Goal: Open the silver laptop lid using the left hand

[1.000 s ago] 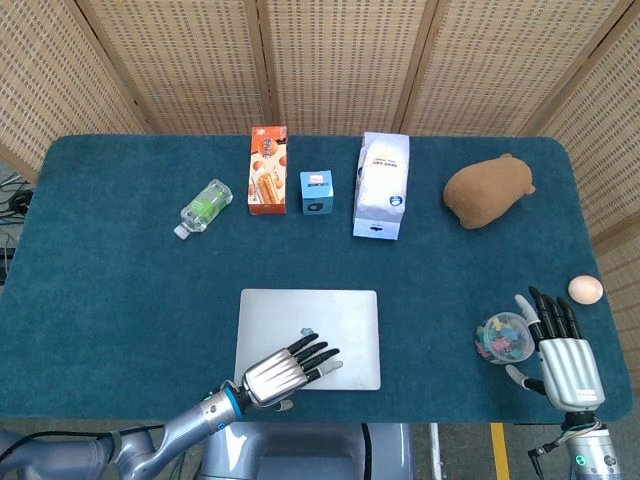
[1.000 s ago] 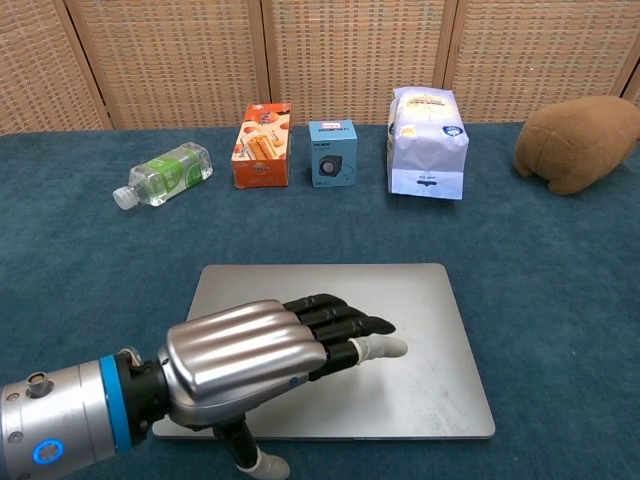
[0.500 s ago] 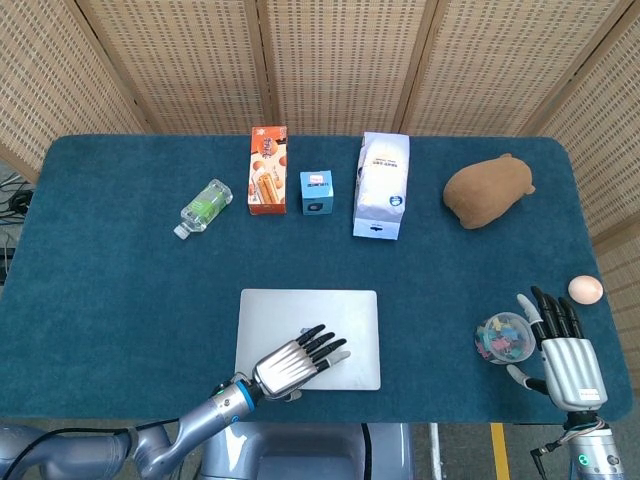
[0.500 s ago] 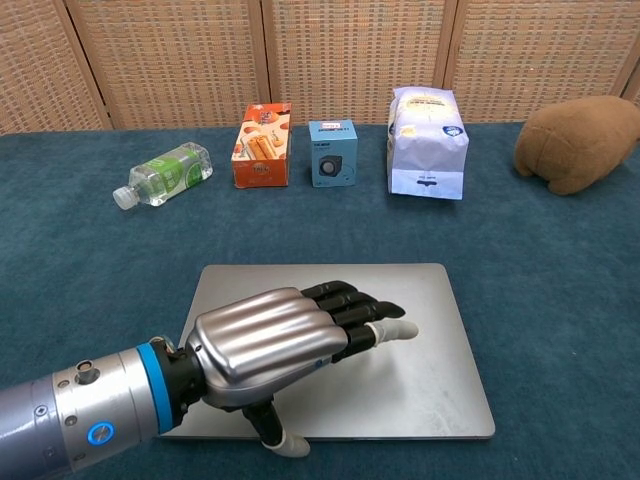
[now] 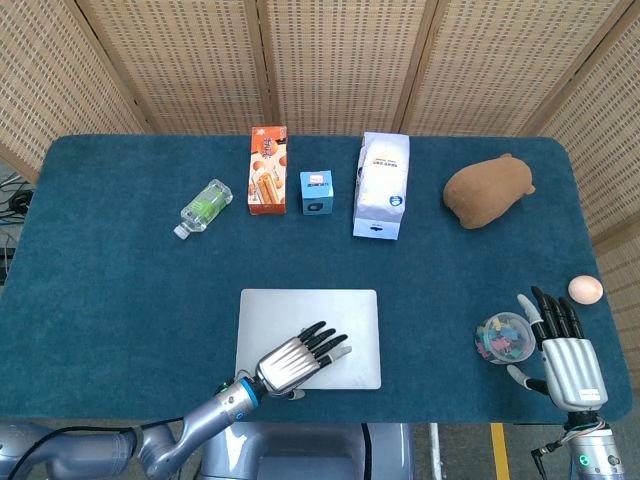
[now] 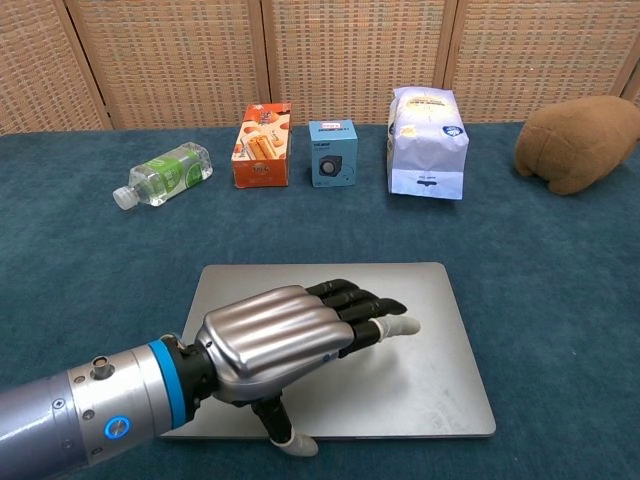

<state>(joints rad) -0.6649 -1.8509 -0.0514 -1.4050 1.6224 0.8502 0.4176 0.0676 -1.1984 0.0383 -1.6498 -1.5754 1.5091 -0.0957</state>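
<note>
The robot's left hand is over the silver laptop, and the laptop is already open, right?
Not quite. The left hand is over the silver laptop, but the laptop is closed: its lid lies flat on the base. The chest view shows this most clearly, with the thumb down at the near edge, and the head view agrees.

The left hand [image 6: 290,345] has slid slightly forward over the closed laptop [image 6: 440,380] lid.

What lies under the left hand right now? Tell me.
The closed silver laptop lies under the left hand, its flat lid showing all around. The hand covers part of the lid and near edge, so contact cannot be seen.
</note>
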